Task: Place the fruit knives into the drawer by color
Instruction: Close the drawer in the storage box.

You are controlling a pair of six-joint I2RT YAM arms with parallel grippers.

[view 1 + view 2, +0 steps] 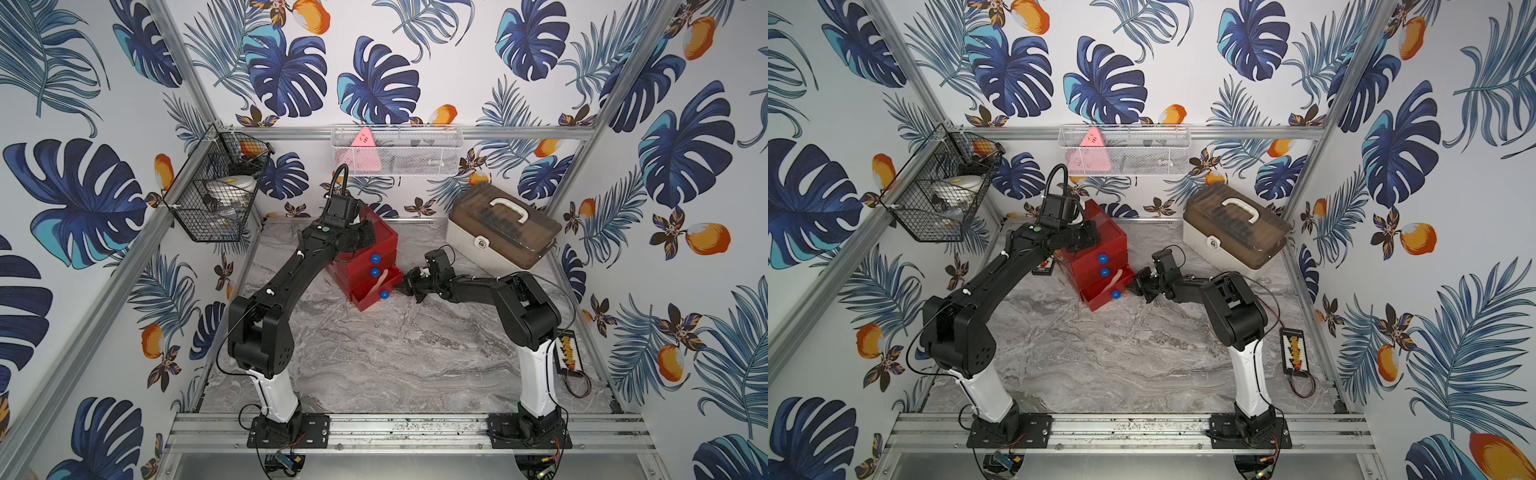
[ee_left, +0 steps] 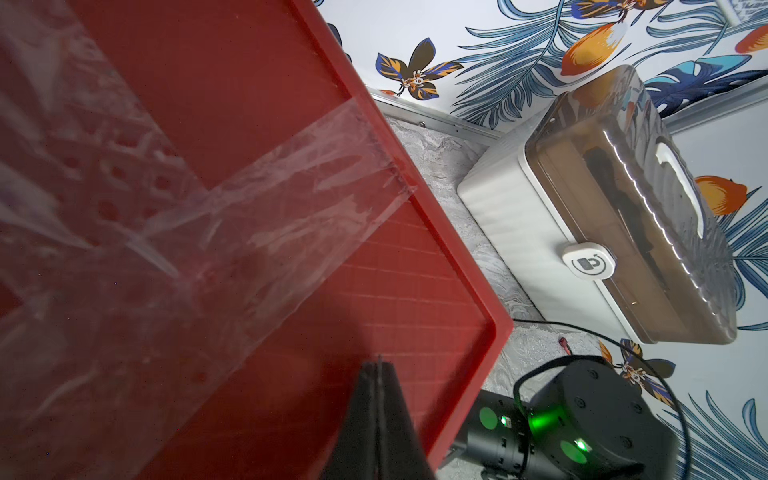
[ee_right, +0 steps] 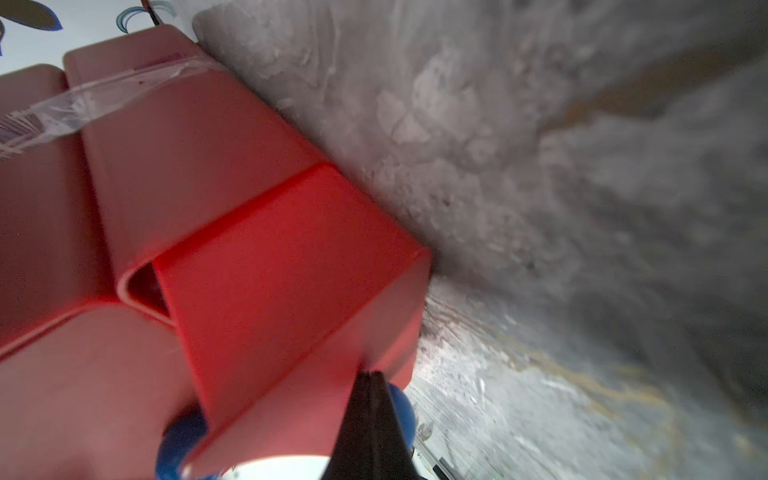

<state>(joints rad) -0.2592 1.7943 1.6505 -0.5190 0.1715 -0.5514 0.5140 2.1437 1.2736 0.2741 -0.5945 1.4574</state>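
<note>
The red drawer chest stands at the back of the marble table. Its bottom drawer is pulled out. A salmon pink fruit knife lies in that open drawer; other knives are hidden. My left gripper is shut and empty over the chest's taped red top. At the open drawer's front right corner my right gripper is also shut. Its tip is against the red drawer front, beside the blue knob.
A beige case with a brown lid sits at the back right. A black wire basket and a white mesh basket hang on the walls. A small black board with wires lies at the right edge.
</note>
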